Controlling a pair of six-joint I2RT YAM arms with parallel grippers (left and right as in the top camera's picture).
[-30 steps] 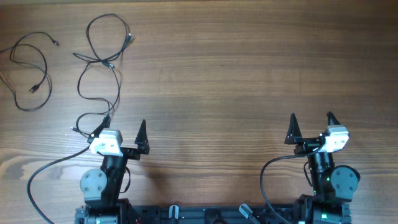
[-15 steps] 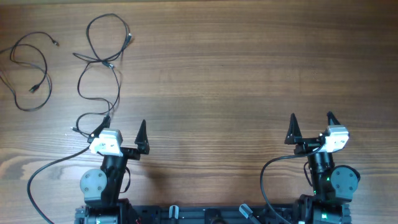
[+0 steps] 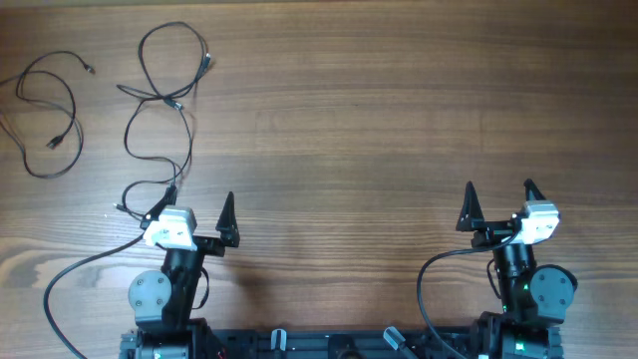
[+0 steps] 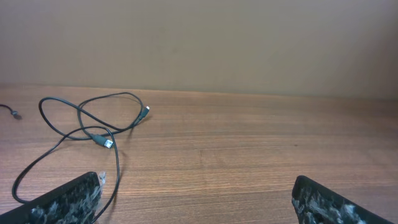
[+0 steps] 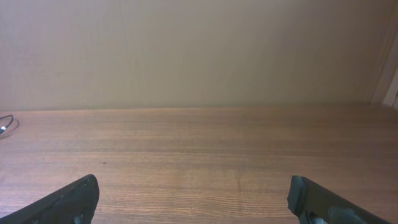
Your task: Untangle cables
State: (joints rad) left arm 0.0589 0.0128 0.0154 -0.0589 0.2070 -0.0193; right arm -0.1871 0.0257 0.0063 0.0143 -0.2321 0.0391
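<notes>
Table (image 3: 379, 120): wooden, fills the frame.
Left gripper (image 3: 199, 204): lower left, jaws spread wide, gripping nothing.
Right gripper (image 3: 498, 189): lower right, jaws spread wide, gripping nothing.
Long cable (image 3: 175, 102): upper left, looping down beside the left gripper.
Short cable (image 3: 54, 143): far upper left, apart.

Soft, even light; faint shadows, wrist views slightly blurred.

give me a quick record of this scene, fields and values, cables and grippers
surface: wooden table
far-left cable: loose loop, lying apart from the others
looped cables: crossing loops, running down to beside the left gripper
left gripper: open, empty
right gripper: open, empty, no cable near it
task status: crossings not yet undone
</notes>
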